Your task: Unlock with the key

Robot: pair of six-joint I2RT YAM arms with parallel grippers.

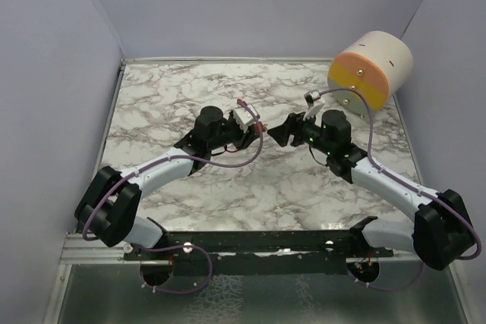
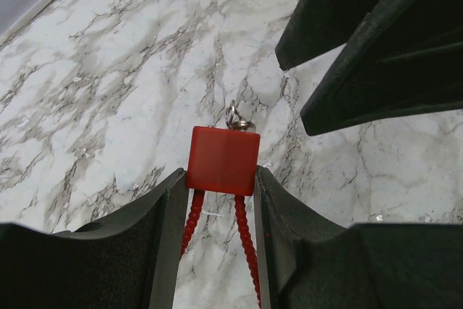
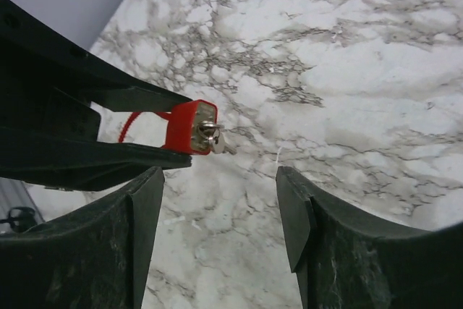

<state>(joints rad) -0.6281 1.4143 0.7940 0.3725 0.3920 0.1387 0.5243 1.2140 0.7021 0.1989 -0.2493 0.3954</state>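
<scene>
While the left gripper [image 2: 219,173] clamps a red padlock [image 2: 223,160] by its two side faces, its jaws stand narrow, with the lock body filling the gap between them. Under the padlock, a red ribbed cable [image 2: 192,215] runs back in two strands between the fingers towards the wrist. On the padlock's free end face, the one turned away from the left wrist, sits a small silver metal piece [image 3: 211,135]; whether it is a key head or only the keyway cannot be told. The right gripper [image 3: 221,175] faces that end of the padlock with its jaws wide and nothing between them, close to the padlock but apart from it. In the left wrist view its two dark fingers [image 2: 376,77] show beyond and to the right of the padlock. Seen from above, the padlock is held up off the marble table [image 1: 190,89], roughly over its middle, between the two wrists. Well away from the padlock, in the far right corner, a cream cylinder with an orange and yellow face [image 1: 370,66] lies on its side.
</scene>
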